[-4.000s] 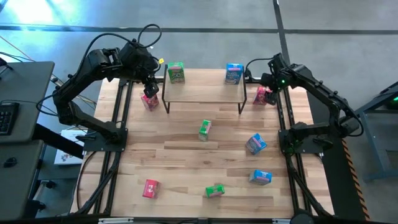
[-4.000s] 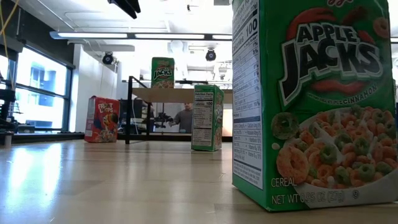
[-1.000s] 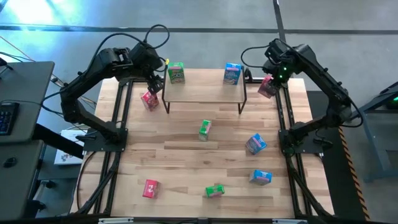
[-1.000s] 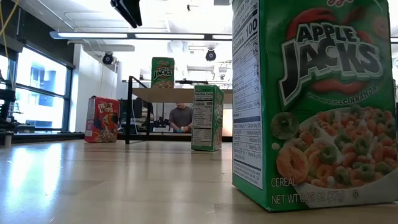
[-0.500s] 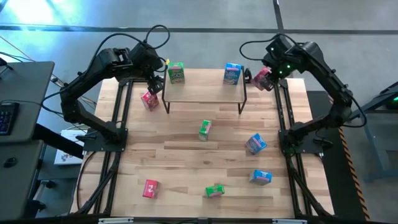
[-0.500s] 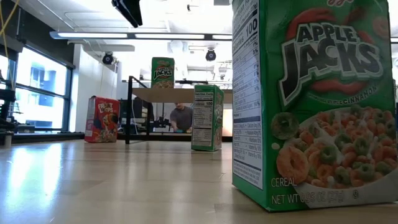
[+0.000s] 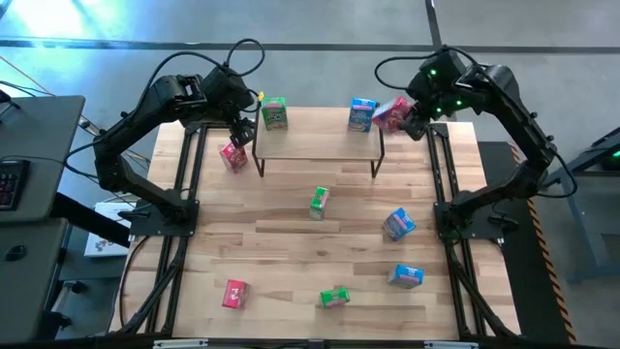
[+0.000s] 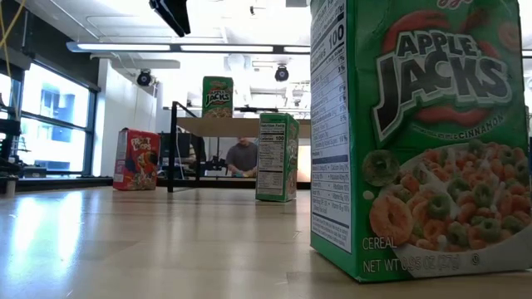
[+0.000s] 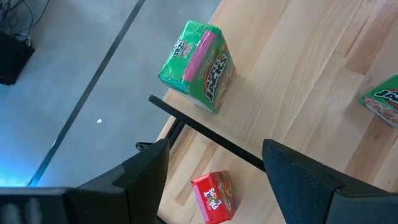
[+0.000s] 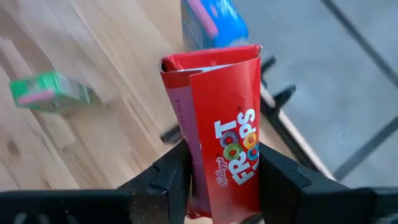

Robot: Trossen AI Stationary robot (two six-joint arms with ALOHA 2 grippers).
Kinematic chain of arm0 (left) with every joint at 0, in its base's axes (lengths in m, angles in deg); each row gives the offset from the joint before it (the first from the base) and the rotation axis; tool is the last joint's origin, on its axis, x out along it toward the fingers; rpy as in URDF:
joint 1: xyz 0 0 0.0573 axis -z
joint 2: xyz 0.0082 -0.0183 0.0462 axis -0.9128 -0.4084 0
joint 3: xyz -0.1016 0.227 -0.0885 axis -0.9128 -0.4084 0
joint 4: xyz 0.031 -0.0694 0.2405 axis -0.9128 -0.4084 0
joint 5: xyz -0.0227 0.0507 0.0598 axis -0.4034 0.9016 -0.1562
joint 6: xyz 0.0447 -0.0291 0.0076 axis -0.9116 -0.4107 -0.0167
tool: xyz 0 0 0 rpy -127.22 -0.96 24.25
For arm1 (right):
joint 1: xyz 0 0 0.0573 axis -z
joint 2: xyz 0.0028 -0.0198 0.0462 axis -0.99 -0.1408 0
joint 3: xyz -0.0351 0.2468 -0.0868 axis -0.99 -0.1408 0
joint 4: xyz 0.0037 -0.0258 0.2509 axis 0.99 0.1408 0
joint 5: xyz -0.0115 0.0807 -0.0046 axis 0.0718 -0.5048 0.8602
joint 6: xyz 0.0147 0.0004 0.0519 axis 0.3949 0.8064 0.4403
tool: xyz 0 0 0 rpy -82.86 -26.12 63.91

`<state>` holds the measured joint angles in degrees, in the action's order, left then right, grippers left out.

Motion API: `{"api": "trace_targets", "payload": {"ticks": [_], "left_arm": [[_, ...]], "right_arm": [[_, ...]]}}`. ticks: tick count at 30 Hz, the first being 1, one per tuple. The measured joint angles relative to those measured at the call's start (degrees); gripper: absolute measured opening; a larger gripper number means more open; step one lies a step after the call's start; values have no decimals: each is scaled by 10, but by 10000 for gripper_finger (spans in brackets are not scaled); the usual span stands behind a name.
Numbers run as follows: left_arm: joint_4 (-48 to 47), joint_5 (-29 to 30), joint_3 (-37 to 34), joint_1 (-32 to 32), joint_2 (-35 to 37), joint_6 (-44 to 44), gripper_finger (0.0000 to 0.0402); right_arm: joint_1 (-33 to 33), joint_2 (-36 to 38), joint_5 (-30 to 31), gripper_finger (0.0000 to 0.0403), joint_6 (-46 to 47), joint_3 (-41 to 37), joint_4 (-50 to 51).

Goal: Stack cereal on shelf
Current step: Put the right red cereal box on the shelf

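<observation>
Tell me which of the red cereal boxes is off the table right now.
The red Froot Loops box clamped in the right gripper, held beside the shelf's right end. The other two red boxes rest on the table.

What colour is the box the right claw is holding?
Red, with Froot Loops lettering; the right wrist view shows it best.

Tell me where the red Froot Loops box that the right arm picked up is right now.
In the high view, the red Froot Loops box is held off the table in the right gripper, at the shelf's right end, beside the blue box standing there.
</observation>
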<state>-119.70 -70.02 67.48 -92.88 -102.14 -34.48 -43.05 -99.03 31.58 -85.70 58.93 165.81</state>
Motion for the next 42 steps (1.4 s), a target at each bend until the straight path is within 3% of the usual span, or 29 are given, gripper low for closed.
{"api": "trace_targets", "payload": {"ticks": [14, 20, 35, 42], "left_arm": [[0, 0, 0, 0, 0, 2, 248], [0, 0, 0, 0, 0, 1, 248], [0, 0, 0, 0, 0, 2, 248], [0, 0, 0, 0, 0, 2, 248]], "right_arm": [[-59, 0, -20, 142, -12, 6, -228], [-68, 0, -67, 142, -12, 6, -283], [-68, -36, -84, 142, 18, 6, -155], [-68, -71, -82, 142, -11, 6, -77]]}}
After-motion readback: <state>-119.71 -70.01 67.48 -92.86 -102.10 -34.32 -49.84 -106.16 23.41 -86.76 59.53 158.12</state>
